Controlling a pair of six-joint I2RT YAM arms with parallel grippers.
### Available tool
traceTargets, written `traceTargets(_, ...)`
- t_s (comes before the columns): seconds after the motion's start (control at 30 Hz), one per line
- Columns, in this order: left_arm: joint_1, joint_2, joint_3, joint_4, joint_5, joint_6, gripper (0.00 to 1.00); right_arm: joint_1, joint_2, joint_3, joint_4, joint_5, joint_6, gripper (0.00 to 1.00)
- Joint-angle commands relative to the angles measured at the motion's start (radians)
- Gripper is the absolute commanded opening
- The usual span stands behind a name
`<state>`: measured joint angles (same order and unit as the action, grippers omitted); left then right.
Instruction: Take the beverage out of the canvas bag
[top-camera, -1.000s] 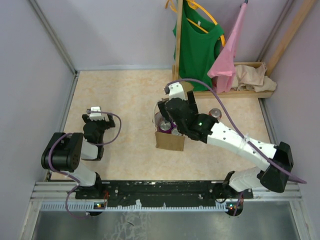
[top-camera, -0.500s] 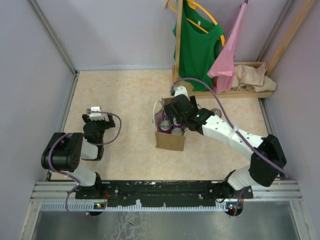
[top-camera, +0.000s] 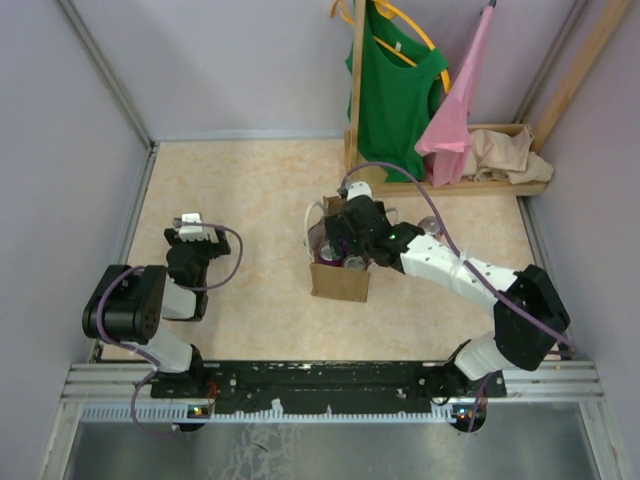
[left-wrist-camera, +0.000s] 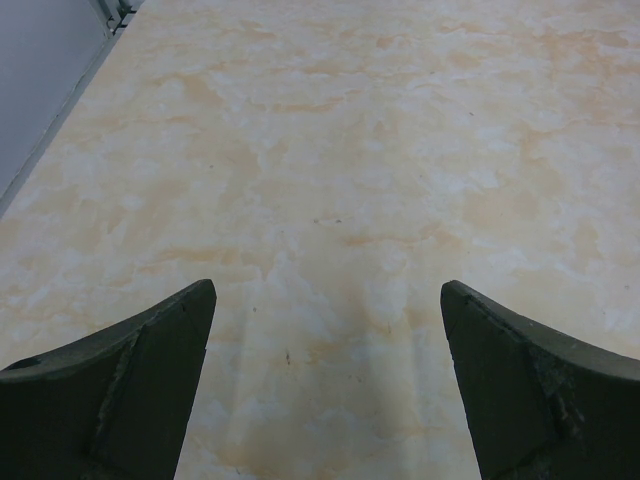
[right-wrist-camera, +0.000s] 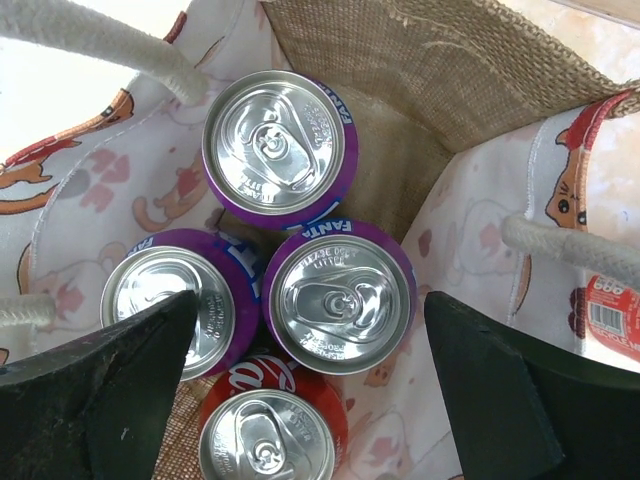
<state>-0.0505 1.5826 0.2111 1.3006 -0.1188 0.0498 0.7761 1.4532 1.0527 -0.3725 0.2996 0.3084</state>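
The tan canvas bag (top-camera: 340, 281) stands mid-table with pale rope handles (right-wrist-camera: 95, 40). In the right wrist view its printed lining (right-wrist-camera: 470, 200) holds three purple Fanta cans (right-wrist-camera: 280, 148) (right-wrist-camera: 338, 295) (right-wrist-camera: 170, 300) and one red Coca-Cola can (right-wrist-camera: 268, 432), all upright. My right gripper (top-camera: 345, 240) hangs open just above the bag mouth, its fingers (right-wrist-camera: 100, 400) wide either side of the middle Fanta can, touching nothing. My left gripper (top-camera: 192, 228) is open and empty over bare table at the left.
A silver-topped can (top-camera: 431, 226) stands on the table right of the bag; a red can label (right-wrist-camera: 612, 318) shows outside the bag's right wall. A wooden rack (top-camera: 470, 185) with green and pink clothes stands at the back right. Walls enclose the table.
My right arm has lowered the gripper toward the bag mouth. The left arm has not moved.
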Motion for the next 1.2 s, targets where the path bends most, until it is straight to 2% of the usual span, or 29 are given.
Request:
traceTargets(0.0,-0.006,0.013,0.013,0.019,0.004,0.005,1.0,0.003,0.012,-0.032,-0.018,0.003,0.037,0.95)
traceTargets(0.13,-0.006,0.013,0.013,0.019,0.005,0.004,1.0,0.003,0.006,-0.053,-0.014,0.03,0.063,0.84)
traceTargets(0.5,-0.006,0.013,0.013,0.019,0.004,0.005,1.0,0.002,-0.094,-0.124,0.054,0.144,0.192,0.75)
traceTargets(0.63,-0.005,0.013,0.012,0.019,0.005,0.005,1.0,-0.002,-0.102,-0.134,0.063,0.142,0.199,0.75)
traceTargets(0.9,-0.006,0.011,0.013,0.019,0.006,0.005,1.0,-0.004,-0.01,-0.099,0.021,0.126,0.205,0.73)
traceTargets(1.17,-0.006,0.012,0.013,0.02,0.005,0.005,1.0,-0.004,0.068,-0.057,-0.045,0.146,0.233,0.79)
